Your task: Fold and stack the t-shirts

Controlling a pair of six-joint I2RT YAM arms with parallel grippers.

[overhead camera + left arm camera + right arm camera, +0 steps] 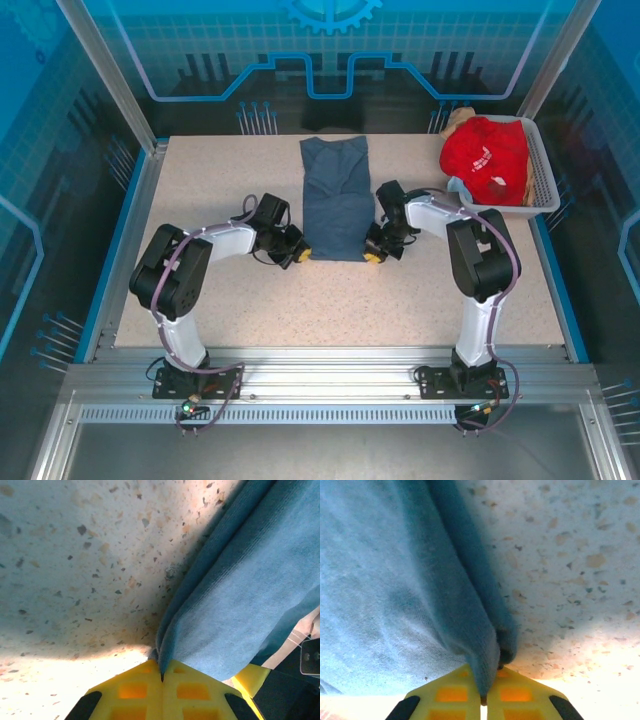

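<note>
A slate-blue t-shirt (pixel 335 195) lies in a long folded strip at the table's middle, running from far to near. My left gripper (pixel 301 255) is shut on its near left corner; in the left wrist view the blue cloth (pixel 240 595) runs down into the yellow fingertips (pixel 161 677). My right gripper (pixel 372 254) is shut on the near right corner, the folded edge (pixel 480 655) pinched between its yellow fingers (pixel 485 697). A red t-shirt (pixel 487 158) with white print sits heaped in the basket at the far right, with tan cloth (pixel 458 122) behind it.
The white mesh basket (pixel 543 180) stands at the table's far right corner, close to my right arm's elbow. Bare speckled tabletop (pixel 210 175) stretches left of the shirt and along the near edge (pixel 330 310). Blue rails (pixel 110 260) border the sides.
</note>
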